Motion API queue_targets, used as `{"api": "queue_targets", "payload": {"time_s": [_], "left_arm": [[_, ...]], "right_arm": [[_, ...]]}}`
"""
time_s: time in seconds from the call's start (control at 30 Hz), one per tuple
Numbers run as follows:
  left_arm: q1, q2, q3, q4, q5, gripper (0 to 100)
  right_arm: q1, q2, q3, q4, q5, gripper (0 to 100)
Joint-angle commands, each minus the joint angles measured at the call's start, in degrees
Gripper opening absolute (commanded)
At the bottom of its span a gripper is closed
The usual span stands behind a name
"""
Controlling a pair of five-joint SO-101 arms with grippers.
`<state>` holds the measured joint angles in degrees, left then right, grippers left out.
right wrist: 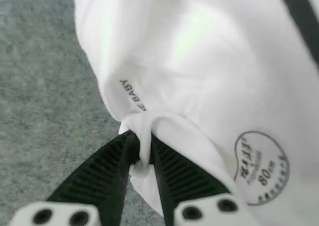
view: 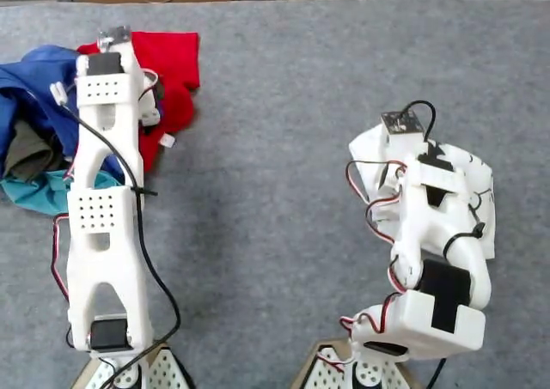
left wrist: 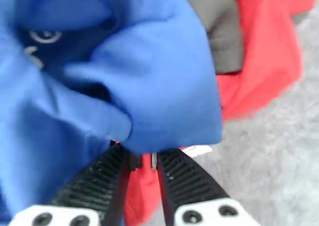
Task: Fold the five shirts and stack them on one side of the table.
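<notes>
left claw point(left wrist: 142, 161): clenched, with its two black ribbed fingers point(left wrist: 94, 178) nearly together. the tips pinch the red shirt point(left wrist: 124, 61); red cloth shows in the narrow gap between the tips.

right claw point(right wrist: 142, 146): clenched on a bunched fold of the white shirt point(right wrist: 199, 61), which hangs over the tips and bears a round printed mark and a dark stripe.

shirt positions, high view: the blue shirt lies in a loose heap at the left edge of the grey surface point(view: 275, 148), under and beside the left arm. the red shirt point(view: 176, 71) lies at the right of the heap, touching the blue one. a dark grey shirt point(view: 30, 153) sits between the blue shirt and a teal shirt point(view: 39, 193), which lies at the near end of the heap. the white shirt lies well apart on the right side of the surface, mostly beneath the right arm.
</notes>
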<state>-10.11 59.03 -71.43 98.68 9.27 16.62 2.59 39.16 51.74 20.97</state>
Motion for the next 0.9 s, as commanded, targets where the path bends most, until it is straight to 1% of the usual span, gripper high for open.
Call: {"api": "queue_targets", "payload": {"time_s": [0.0, 0.13, 0.3, 0.63, 0.87], "left_arm": [[-1.80, -1.05, -10.42, 2.29, -0.44, 3], [-4.53, -1.14, -16.66, 2.20, -0.44, 3], [-9.98, -2.73, -20.79, 2.29, -0.44, 3], [-20.44, -18.02, -20.97, 2.29, -0.44, 3], [-28.97, -28.48, -21.05, 2.29, -0.44, 3]], "right_arm": [[-2.29, 0.66, 1.27, -1.49, 0.26, 1.5], [-2.29, 0.66, 1.27, -1.49, 0.35, 1.5], [-2.29, 0.66, 1.27, -1.49, 0.35, 1.5], [-2.29, 0.66, 1.27, -1.49, 0.35, 1.5], [-2.29, 0.66, 1.27, -1.49, 0.35, 1.5]]}}
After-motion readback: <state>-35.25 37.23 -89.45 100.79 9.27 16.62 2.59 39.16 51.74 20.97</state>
